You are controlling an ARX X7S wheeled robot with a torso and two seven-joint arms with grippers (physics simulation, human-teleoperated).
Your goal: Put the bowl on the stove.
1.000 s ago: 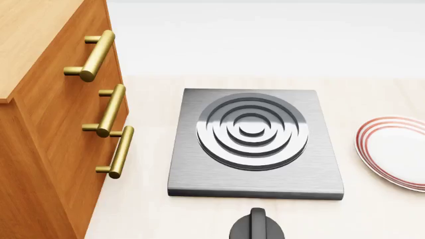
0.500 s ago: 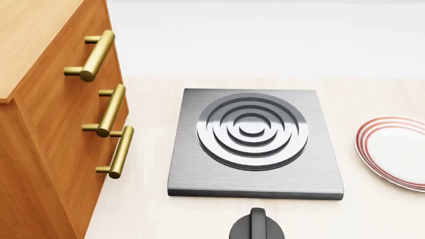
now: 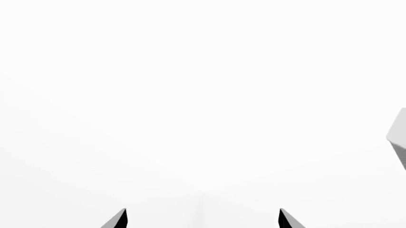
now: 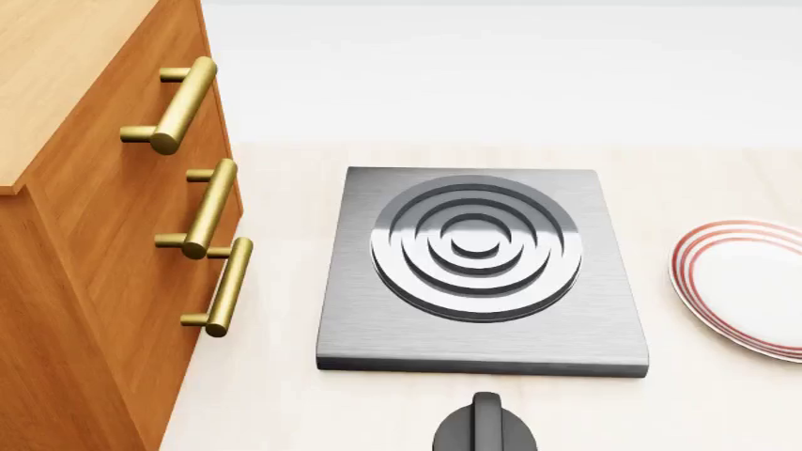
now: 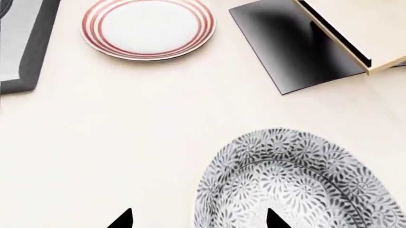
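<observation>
The bowl (image 5: 298,185), white with fine grey speckles, stands on the pale counter in the right wrist view, close under my right gripper (image 5: 198,219). That gripper is open and straddles the bowl's near rim, one fingertip over the inside and the other over the counter. The stove (image 4: 363,319), a dark grey slab with raised rings, lies at the centre of the head view, and its edge (image 5: 19,47) shows in the right wrist view. The head view shows neither the bowl nor the arms. My left gripper (image 3: 203,219) is open, facing blank white with nothing between its fingers.
A white plate with red rings (image 4: 746,287) (image 5: 149,26) lies right of the stove, between stove and bowl. A round black knob (image 4: 486,427) sits in front of the stove. A wooden cabinet with brass handles (image 4: 100,235) stands on the left. A dark panel (image 5: 298,47) lies beyond the bowl.
</observation>
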